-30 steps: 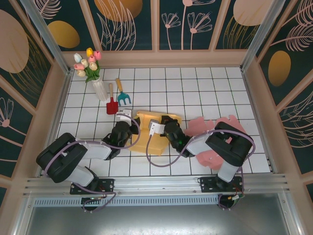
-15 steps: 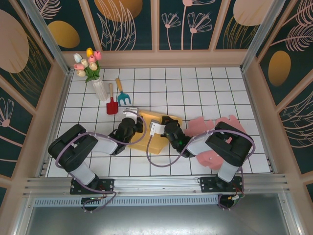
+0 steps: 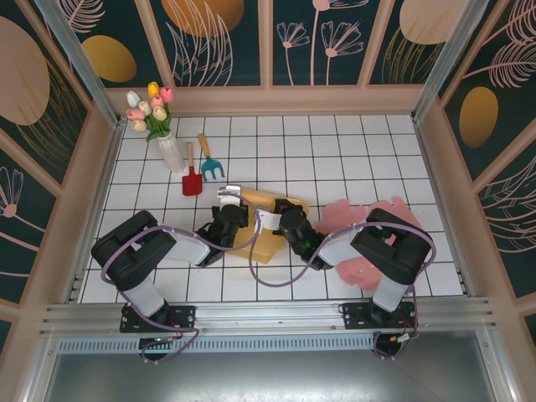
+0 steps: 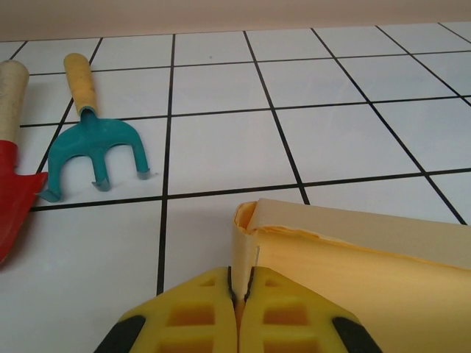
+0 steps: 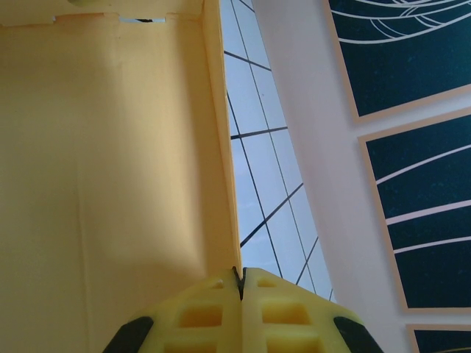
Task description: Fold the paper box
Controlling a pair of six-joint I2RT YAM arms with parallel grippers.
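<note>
Both grippers pinch a yellow paper box between them on the tiled table.
Nearest, the left gripper is closed tight on the box's left corner, and the wall runs rightward from it. The right gripper is closed on the opposite wall's edge. Both arms are equally near; a toy rake lies beyond.

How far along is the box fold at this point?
Partly done: the yellow paper box has side walls creased upright. In hand: the left gripper and right gripper each have jaws shut on a wall edge. Left: the box's near part lies flat, and the pink sheet beside it looks unfolded.
</note>
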